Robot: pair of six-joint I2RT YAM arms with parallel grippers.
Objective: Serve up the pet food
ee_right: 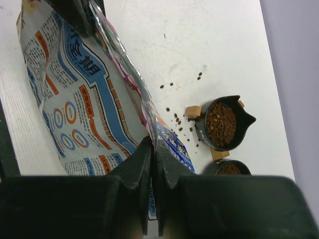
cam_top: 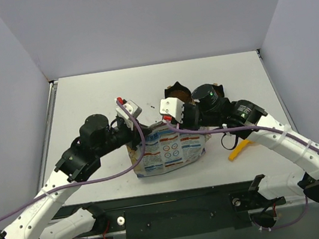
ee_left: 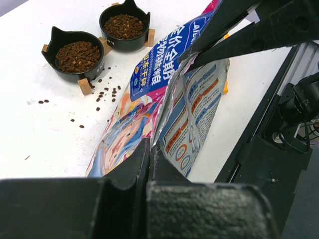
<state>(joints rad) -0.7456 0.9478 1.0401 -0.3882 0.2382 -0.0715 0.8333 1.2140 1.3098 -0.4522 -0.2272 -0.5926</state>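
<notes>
The pet food bag (cam_top: 170,151) stands near the table's front, its white-and-blue back towards the arms. My left gripper (ee_left: 151,149) is shut on one end of the bag's top edge (ee_left: 172,89). My right gripper (ee_right: 152,147) is shut on the middle of that edge (ee_right: 124,64). In the top view the left gripper (cam_top: 132,139) and right gripper (cam_top: 176,119) sit close together above the bag. Brown kibble (ee_left: 77,56) fills two black bowls, the nearer bowl (ee_left: 60,37) and the farther bowl (ee_left: 124,10). Both also show in the right wrist view, one bowl (ee_right: 244,122) and the other bowl (ee_right: 214,167).
Loose kibble pellets (ee_left: 102,93) lie scattered on the white table between bowls and bag, also in the right wrist view (ee_right: 174,117). A yellow-orange scoop (cam_top: 239,150) lies right of the bag under the right arm. The black base rail (cam_top: 179,204) runs along the front edge.
</notes>
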